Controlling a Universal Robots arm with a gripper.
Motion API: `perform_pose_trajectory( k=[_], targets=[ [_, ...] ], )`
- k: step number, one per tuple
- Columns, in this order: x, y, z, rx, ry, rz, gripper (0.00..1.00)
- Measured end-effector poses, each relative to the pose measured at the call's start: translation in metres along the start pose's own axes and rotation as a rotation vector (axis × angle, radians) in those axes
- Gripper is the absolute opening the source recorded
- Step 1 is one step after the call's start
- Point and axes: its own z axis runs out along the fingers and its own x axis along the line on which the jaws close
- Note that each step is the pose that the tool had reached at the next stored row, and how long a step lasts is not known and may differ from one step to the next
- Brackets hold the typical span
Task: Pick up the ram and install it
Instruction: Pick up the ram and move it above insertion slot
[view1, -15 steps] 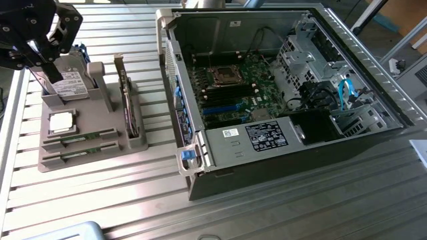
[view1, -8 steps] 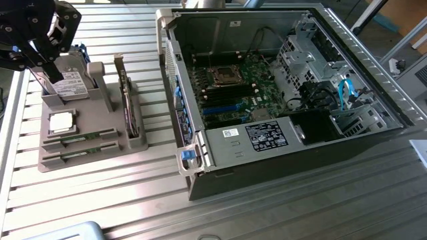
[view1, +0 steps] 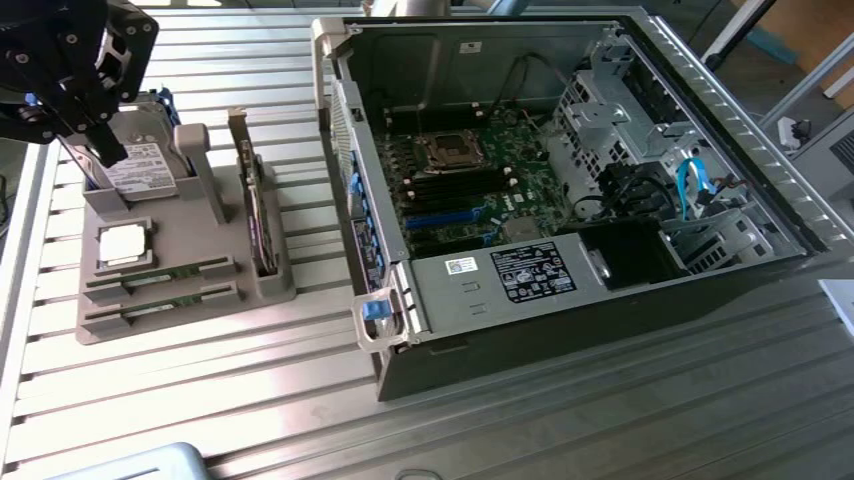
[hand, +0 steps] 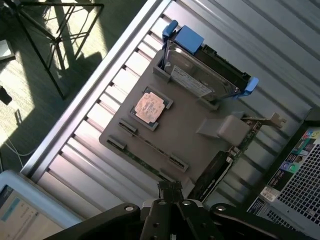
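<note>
A ribbed metal counter (view1: 240, 400) carries a grey holder (view1: 174, 330) on the exterior view's left and an open computer case (view1: 747, 130) on the exterior view's right. The case lies on its side with its motherboard (view1: 467, 190) exposed.

The ram (view1: 174, 272) rests on edge in a slot at the near end of the holder, a thin green stick running lengthwise along the slot. A second stick (view1: 174, 299) sits in the slot just beside it, parallel to the first. From the wrist camera, the ram (hand: 152, 145) and the second stick (hand: 140, 160) run side by side between small end clips on the holder (hand: 185, 125).

A square silver processor chip (view1: 123, 243) sits in a recess just beyond the ram. A hard drive (view1: 140, 165) in a blue-handled frame stands at the far end. A larger green card (view1: 251, 200) with a metal bracket stands upright along the holder's case-facing side.

The robot arm (view1: 67, 60) hangs above the hard drive end of the holder. Its jaws are closed together and hold nothing, raised clear of the parts and well apart from the ram. The wrist camera looks down past the jaw tips onto the holder.
</note>
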Motion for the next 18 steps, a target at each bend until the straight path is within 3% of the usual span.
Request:
perform_pose_trajectory(
  k=[18],
  targets=[
    [-0.0001, -0.0001, 0.0, -0.0064, 0.0058, -0.262, 0.11]
  ],
)
